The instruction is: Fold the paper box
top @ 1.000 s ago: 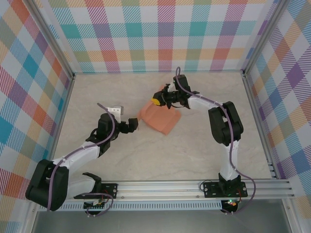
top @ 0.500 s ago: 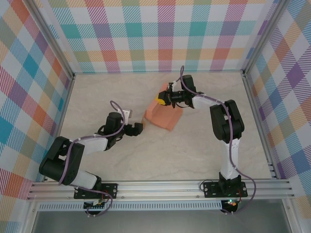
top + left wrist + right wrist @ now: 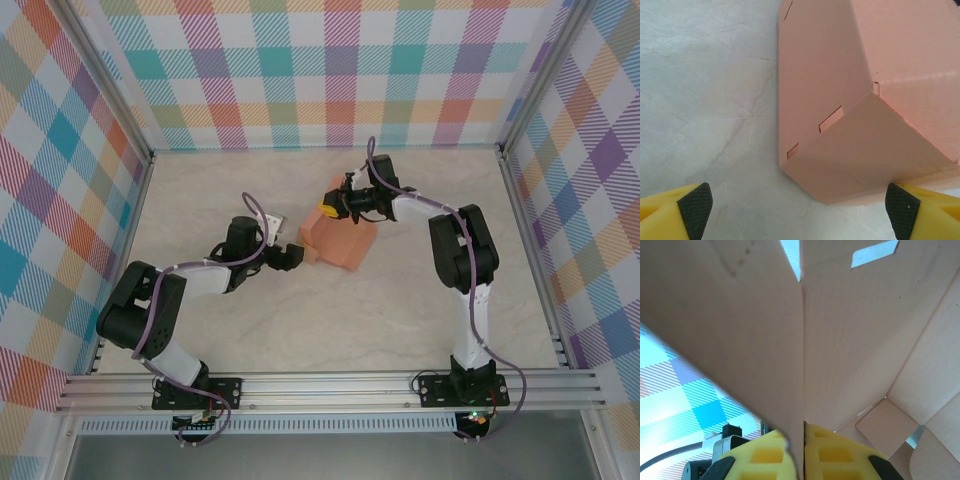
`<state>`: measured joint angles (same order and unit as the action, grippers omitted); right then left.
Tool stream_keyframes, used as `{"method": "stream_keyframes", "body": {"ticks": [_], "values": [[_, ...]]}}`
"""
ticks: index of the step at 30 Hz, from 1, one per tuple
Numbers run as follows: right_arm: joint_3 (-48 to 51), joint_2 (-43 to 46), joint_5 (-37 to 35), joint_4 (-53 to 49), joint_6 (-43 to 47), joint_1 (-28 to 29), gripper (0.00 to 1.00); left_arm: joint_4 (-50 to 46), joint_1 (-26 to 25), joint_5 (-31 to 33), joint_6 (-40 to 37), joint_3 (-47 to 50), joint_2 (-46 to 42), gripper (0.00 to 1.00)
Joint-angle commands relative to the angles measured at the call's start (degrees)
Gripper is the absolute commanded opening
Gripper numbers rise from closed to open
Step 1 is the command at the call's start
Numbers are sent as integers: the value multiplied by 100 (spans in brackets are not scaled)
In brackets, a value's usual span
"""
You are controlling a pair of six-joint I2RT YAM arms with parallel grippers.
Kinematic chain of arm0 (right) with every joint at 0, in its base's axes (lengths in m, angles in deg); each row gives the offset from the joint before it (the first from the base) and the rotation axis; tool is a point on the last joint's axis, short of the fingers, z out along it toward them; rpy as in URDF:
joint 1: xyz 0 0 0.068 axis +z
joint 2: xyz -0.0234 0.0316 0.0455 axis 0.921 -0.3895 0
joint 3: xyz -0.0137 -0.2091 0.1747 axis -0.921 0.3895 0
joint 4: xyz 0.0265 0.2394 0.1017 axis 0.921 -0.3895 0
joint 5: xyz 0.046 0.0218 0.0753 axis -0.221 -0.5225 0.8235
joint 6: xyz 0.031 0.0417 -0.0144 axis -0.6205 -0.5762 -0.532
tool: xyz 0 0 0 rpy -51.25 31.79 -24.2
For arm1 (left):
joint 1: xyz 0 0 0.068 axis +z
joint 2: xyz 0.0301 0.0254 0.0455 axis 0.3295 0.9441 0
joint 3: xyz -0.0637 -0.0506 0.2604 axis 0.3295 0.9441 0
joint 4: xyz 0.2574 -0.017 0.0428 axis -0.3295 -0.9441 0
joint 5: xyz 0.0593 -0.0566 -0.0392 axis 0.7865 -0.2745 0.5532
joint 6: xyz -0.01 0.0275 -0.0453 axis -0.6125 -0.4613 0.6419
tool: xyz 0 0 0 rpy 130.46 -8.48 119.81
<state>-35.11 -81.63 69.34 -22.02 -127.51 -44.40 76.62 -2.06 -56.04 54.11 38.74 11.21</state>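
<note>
1. My left fingers (image 3: 297,257) stand wide apart and hold nothing. In the left wrist view one black pad (image 3: 694,204) sits low at each side, with bare desk (image 3: 705,100) between them.
2. The paper box (image 3: 341,238) lies on the desk just ahead of these open fingers. It is partly folded up, a salmon-orange shape with creased, sloping panels.
3. Seen from my left wrist, the paper box (image 3: 860,90) lies ahead and off toward one pad. Its near lower edge comes right down to that pad, and I cannot tell whether they touch. The other pad is well apart from the card.
4. The panel facing my left fingers has a short slot (image 3: 831,119) cut in it. A smaller slit (image 3: 793,150) lies along the same crease, nearer to the fingers.
5. My right fingers (image 3: 326,209) are closed on the paper box at its upper edge, on the side away from my left fingers. The box lies between the two sets of fingers.
6. In the right wrist view a yellow fingertip (image 3: 840,455) presses on each face of one thin card wall, which I see edge-on between them. The inside of the box (image 3: 855,340) spreads out ahead, with a bright cut-out (image 3: 875,252) near its far edge.
7. Beside that pinched wall I see a patch of plaid wall (image 3: 685,385).
</note>
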Motion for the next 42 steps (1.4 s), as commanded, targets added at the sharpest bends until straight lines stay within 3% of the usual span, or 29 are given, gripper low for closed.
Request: {"method": "stream_keyframes", "body": {"ticks": [1,9,12,17,26,32,37,42], "values": [[-253,-162,-264,-828,98,61,9,118,-45,-14,-171,-126,67,92],[-400,-165,-521,-1415,390,153,11,649,-106,-834,-815,127,-80,95],[-433,-181,-639,-1508,665,200,13,490,-214,-611,-940,-41,20,96],[-289,-189,-744,-1509,747,253,18,537,-497,312,-924,-271,273,96],[221,-50,-679,-998,628,255,33,894,-563,660,229,-267,437,96],[447,107,-474,-759,649,211,42,1114,-735,1174,347,66,365,95],[524,74,-418,-691,626,167,42,1372,-769,917,370,210,338,96],[544,38,-467,-576,407,169,33,1612,-1034,810,226,210,503,98]]}}
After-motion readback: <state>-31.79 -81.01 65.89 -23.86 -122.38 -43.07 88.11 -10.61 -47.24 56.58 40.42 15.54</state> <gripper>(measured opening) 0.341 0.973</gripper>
